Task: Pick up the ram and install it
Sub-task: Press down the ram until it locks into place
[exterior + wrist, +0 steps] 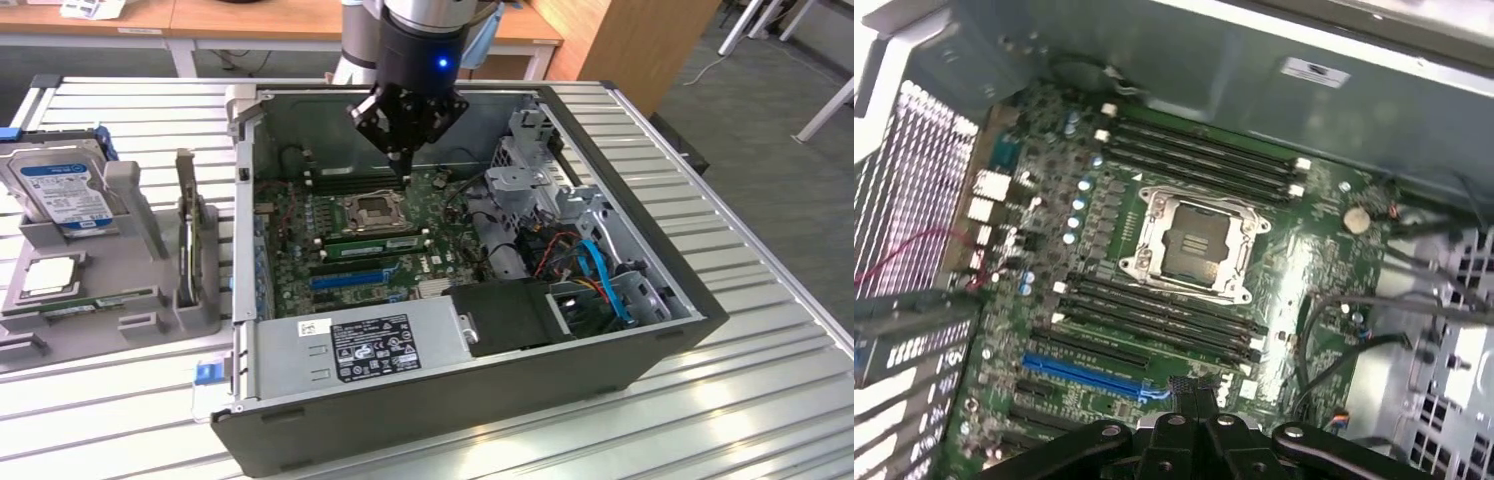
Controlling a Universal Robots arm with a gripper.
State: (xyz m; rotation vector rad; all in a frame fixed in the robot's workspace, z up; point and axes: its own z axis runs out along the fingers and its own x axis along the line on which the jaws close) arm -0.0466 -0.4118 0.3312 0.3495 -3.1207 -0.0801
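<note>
Exterior view: fingers (400,146) pressed together, nothing seen clamped between them, pointing straight down inside the open PC case (534,400). Gripper (402,150) hanging over the far part of the motherboard (300,225), tips just above the far bank of memory slots (350,182), beside the CPU socket (374,210). Black arm (420,40) rising behind, blue light on.

Ram (100,299): thin green stick lying flat in the grey tray (134,325) at the exterior view's left, outside the case, well apart from the gripper. Hard drive (60,190) standing in the same tray, plus an upright card (187,240) near the case wall. Green strip also visible along the slots on the near side of the socket; can't tell if sticks are seated there.

Near bank of slots (378,240) betw. socket and blue slot (350,278). Grey PSU (374,345) w/ label at the case's near edge, drive cage and blue cables (607,275) at the exterior view's right. Case resting on a ribbed metal table (761,400).

Wrist view: gripper (1189,385) w/ tips closed, dark body framing the shot, looking down on the motherboard (1324,250). CPU socket (1194,240) open, flanked by two banks of slots (1204,150); blue slot (1084,375) close to the fingertips in frame.
</note>
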